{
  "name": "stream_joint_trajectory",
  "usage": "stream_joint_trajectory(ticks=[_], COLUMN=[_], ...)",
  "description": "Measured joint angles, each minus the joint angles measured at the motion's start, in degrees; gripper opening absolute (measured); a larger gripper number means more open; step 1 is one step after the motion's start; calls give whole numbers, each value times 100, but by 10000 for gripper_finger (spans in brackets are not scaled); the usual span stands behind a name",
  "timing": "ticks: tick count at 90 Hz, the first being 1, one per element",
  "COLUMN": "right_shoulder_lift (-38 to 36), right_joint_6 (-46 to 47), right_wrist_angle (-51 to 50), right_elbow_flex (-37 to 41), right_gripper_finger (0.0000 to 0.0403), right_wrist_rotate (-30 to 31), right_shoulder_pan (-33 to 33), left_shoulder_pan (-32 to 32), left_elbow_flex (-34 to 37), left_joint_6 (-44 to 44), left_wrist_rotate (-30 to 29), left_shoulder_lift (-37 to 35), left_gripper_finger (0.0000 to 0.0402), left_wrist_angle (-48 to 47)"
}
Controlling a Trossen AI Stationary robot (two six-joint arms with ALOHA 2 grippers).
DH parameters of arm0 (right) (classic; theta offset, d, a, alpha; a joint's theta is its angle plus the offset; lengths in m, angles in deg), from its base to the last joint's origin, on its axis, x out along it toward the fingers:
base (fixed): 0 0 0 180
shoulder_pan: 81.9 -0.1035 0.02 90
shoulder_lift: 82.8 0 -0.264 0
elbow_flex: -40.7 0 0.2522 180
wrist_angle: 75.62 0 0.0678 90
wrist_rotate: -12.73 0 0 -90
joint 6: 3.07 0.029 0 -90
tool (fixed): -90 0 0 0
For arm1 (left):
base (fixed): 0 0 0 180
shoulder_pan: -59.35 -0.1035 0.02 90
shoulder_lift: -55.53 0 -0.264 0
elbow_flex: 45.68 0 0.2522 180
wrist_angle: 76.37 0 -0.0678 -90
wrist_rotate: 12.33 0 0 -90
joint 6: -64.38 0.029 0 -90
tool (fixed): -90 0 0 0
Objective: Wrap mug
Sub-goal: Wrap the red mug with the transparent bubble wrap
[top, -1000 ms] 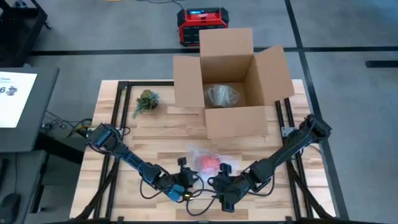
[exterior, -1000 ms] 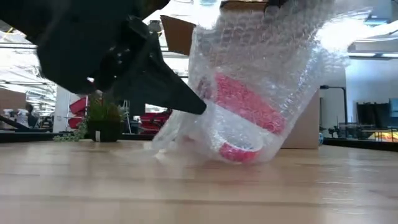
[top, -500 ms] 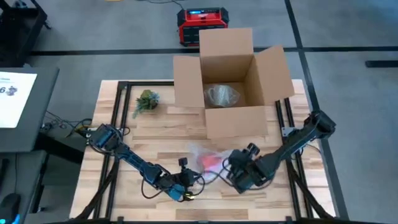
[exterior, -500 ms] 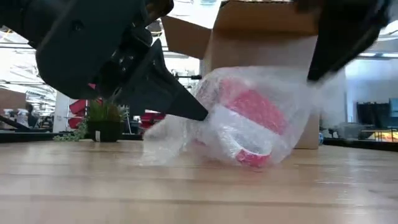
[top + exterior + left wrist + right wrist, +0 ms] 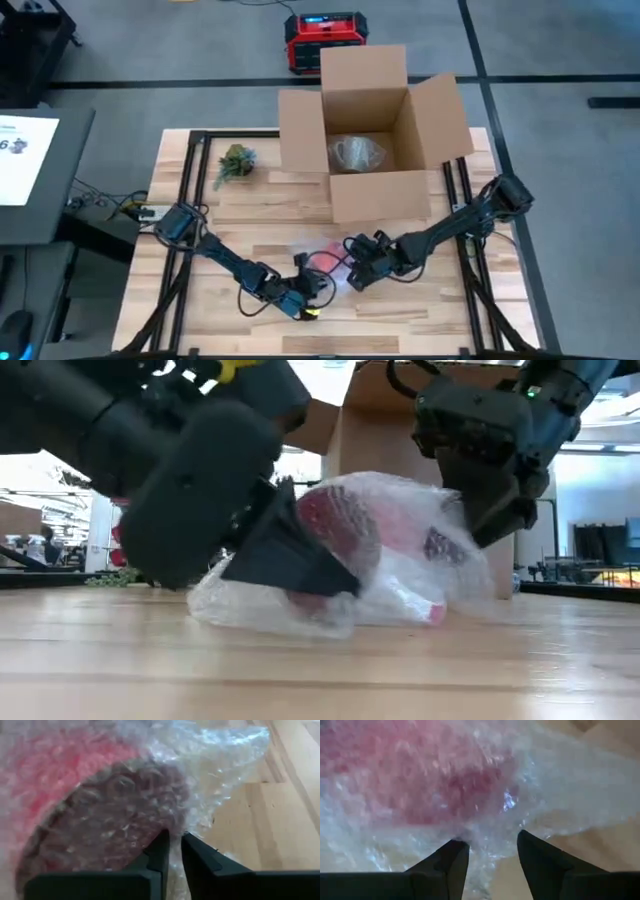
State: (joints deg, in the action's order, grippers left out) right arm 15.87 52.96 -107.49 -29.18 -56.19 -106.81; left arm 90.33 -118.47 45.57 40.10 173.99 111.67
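Two grippers at work: both are on one bundle near the front middle of my table.
Left gripper: I have it low at the bundle's left side, fingers nearly together with a fold of bubble wrap pinched in the narrow gap; I read that as clamped on the wrap.
Mug: red, lying on its side on the wood, swaddled in the wrap, between my two grippers and in front of the cardboard box.
Right gripper: it hangs over the bundle's right side with fingers spread, straddling wrap and gripping nothing that I can see.
Step in hand: I judge I am tucking the loose right-hand flap while the left pins its edge.
Risk, slip: with so thin a pinch, the film could slide out if I pull left, and the fold would spring open.
Risk, roll: the mug lies on its curved side, so a push from the right could roll it out of the wrap.
Risk, tear: closing the right fingers on taut film might pop bubbles or rip it.
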Motion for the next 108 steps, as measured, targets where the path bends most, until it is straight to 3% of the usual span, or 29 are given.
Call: stream_joint_trajectory(ticks=[29, 61, 84, 90, 108], right_shoulder_lift=[0, 0, -525, -692, -947], right_joint_6=[69, -217, -244, -170, 707], right_wrist_angle=[77, 536, -243, -518, -1495], right_elbow_flex=[4, 2, -281, -346, -365], right_gripper_finger=[155, 155, 143, 138, 127], right_wrist_rotate=[-151, -371, -526, -283, 1257], right_shoulder_pan=[-18, -59, -384, -559, -788], left_shoulder_pan=[-13, -194, -201, -201, -201], left_elbow_flex=[-215, -284, -284, -286, -286], left_joint_6=[-18, -589, -676, -714, -768], left_wrist_rotate=[-59, -552, -568, -568, -555], left_shoulder_lift=[35, 32, 30, 30, 30], left_gripper_finger=[157, 164, 164, 164, 164], left_wrist_angle=[-61, -50, -188, -228, -297])
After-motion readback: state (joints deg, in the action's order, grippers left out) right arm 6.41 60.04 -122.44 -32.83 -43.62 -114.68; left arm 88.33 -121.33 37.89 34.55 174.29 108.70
